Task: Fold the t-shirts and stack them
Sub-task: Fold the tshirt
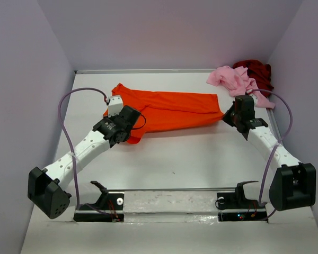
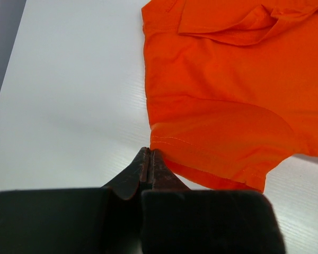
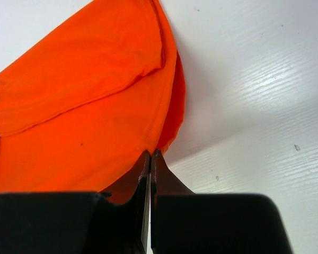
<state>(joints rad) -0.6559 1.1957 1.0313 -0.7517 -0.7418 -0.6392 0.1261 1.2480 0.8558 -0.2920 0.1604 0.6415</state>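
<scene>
The left gripper (image 2: 150, 154) is seen with its fingers pressed flat together, and the corner of a stitched hem is pinched at their tips. That hem belongs to the orange t-shirt (image 2: 222, 106), which spreads out ahead of these fingers and to their right. Its near edge is lifted slightly off the white table (image 2: 69, 106), and a folded flap lies further ahead. To the left of the fingers only bare table surface is seen.

The right gripper (image 3: 150, 156) is likewise closed tight, with a narrow edge of the same orange cloth caught between its tips. From there the shirt fans out ahead and to the left of the fingers, with one layer lapped over another. Table is seen to their right.

In the overhead view the orange shirt is stretched lengthwise between the two pairs of fingers and is drawn to a point at the right pair. Beyond the right fingers, toward the far corner, the light pink t-shirt (image 1: 233, 79) is heaped, crumpled. The dark red t-shirt (image 1: 257, 71) is bunched just behind it, the two touching.
</scene>
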